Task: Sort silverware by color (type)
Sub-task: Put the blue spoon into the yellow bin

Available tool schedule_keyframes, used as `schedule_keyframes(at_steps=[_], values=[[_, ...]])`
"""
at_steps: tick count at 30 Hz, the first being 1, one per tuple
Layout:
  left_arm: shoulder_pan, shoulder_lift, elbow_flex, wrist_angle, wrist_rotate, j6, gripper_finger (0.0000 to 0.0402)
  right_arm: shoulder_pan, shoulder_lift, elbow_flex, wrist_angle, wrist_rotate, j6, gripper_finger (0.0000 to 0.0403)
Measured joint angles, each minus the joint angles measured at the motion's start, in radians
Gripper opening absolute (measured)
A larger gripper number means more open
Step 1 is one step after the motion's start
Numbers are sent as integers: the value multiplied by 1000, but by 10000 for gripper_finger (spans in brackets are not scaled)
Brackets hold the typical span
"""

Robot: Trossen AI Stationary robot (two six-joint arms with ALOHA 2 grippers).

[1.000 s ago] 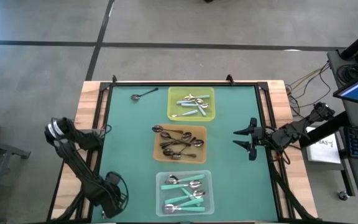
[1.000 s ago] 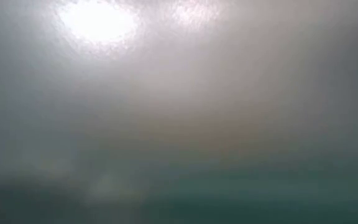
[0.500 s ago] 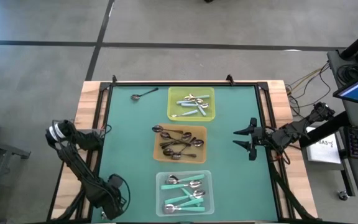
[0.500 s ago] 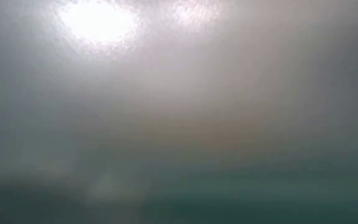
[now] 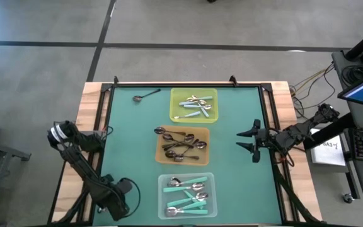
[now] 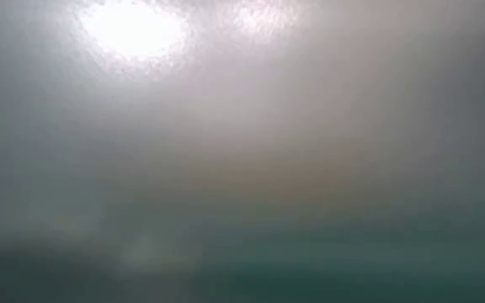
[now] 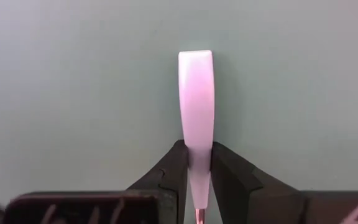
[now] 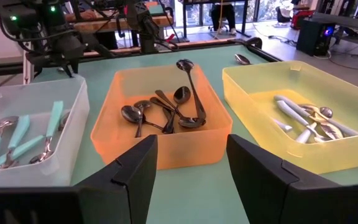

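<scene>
Where the counter (image 5: 128,148) meets its near left corner, you have the left gripper (image 7: 196,155) low over the green surface. Its fingers (image 7: 229,174) are clenched on a pale flat handle (image 7: 196,93), one on each side and both touching it. The handle sticks out straight ahead of them; you cannot see its bowl end, so you cannot tell which kind of spoon it is.

Just beside that, at the middle of the near edge, sits the clear tray (image 5: 160,195), holding the teal-handled spoons (image 5: 184,189) in a loose pile.

Next out, at the centre of the counter, the orange tray (image 5: 157,151) holds the dark spoons (image 5: 180,146), tangled together.

Level with that tray and near the right edge, your right gripper (image 5: 238,140) waits above the counter. Its fingers are released and partly open with nothing between them, and they point toward the trays.

Farther on, toward the far edge, the yellow tray (image 5: 214,104) holds a mix of silver spoons and pale-handled ones (image 5: 194,104).

Last, near the far left corner, a lone dark spoon (image 5: 145,96) lies on the bare counter, apart from every tray.
</scene>
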Motion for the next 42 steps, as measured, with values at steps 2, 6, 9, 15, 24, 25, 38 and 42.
schedule_keyframes(at_steps=[2, 6, 9, 15, 24, 25, 38, 42], values=[[6, -3, 0, 13, -38, 65, 45, 0, 0, 0, 0, 0, 0, 185], [18, -8, 0, 23, -108, 151, 44, 0, 0, 0, 0, 0, 0, 185], [20, -18, -3, 16, -176, 155, 44, 0, 0, 0, 0, 0, 0, 185], [20, -89, -3, 1, -277, 116, 59, 0, 0, 0, 0, 0, 0, 185], [15, -106, -8, -26, -227, 121, 108, 0, 0, 0, 0, 0, 0, 185], [14, -106, -9, -25, -209, 121, 114, 0, 0, 0, 0, 0, 0, 185], [16, -115, -164, 320, -166, 98, 142, 0, 0, 0, 0, 0, 0, 185], [24, -117, -207, 340, -171, 32, 141, 0, 0, 0, 0, 0, 0, 185]])
